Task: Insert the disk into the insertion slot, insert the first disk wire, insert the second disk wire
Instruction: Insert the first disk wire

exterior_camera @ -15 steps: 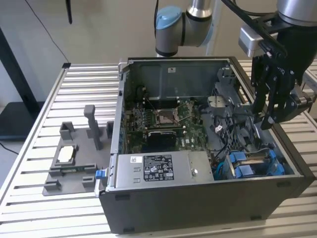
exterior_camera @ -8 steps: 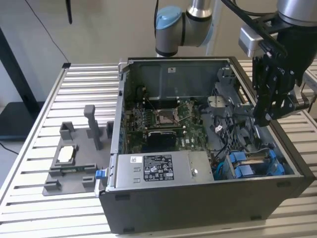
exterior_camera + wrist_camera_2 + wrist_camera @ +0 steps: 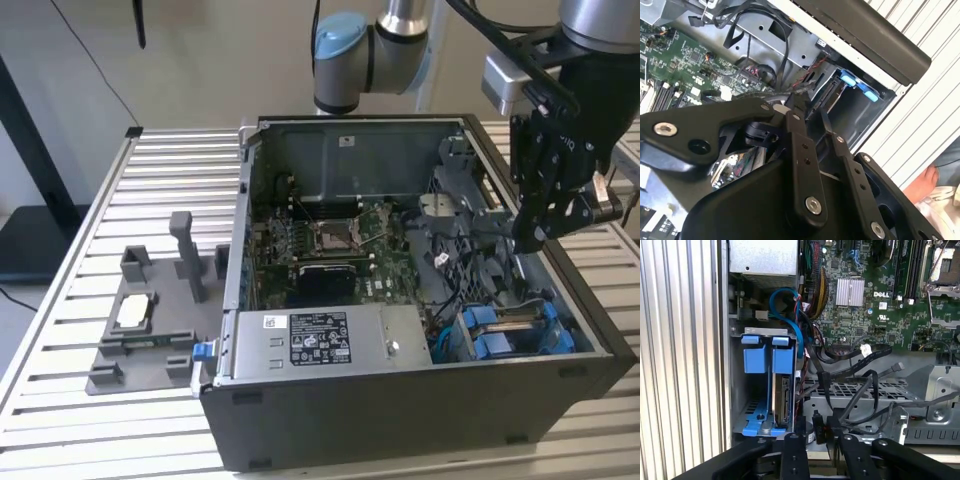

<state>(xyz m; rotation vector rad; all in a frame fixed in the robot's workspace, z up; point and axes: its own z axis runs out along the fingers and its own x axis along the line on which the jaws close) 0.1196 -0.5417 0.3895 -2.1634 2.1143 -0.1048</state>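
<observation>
A: With gripper [image 3: 818, 434] clamped on wire [image 3: 816, 422], near disk [image 3: 785, 402] seated in slot [image 3: 734, 385], how to push?
B: Square wire end to disk, ease straight in, steer clear of loose cables [image 3: 855, 357].

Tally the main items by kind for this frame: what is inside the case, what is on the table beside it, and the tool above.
Computer case: 1
Power-supply box: 1
Motherboard: 1
Disk, in the insertion slot: 1
Grey fixture plate: 1
Gripper: 1
Total: 6
</observation>
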